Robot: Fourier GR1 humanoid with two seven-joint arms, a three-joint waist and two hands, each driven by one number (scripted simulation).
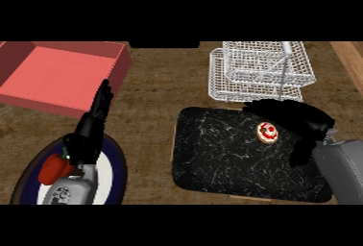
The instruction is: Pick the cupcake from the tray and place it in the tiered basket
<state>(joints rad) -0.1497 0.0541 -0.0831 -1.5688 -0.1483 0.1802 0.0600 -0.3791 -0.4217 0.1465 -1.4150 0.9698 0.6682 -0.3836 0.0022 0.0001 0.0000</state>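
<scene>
Cupcake [268, 132] sits in the far-right corner of the tray [212, 163], right hand [289, 114] arching open around it, basket [261, 72] just behind the tray.

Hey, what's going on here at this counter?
The robot's right hand is open next to the cupcake, which sits on the black tray and is not yet lifted. The wire tiered basket stands just behind the tray. The left hand rests open, fingers up, over a plate holding a red pepper.
</scene>
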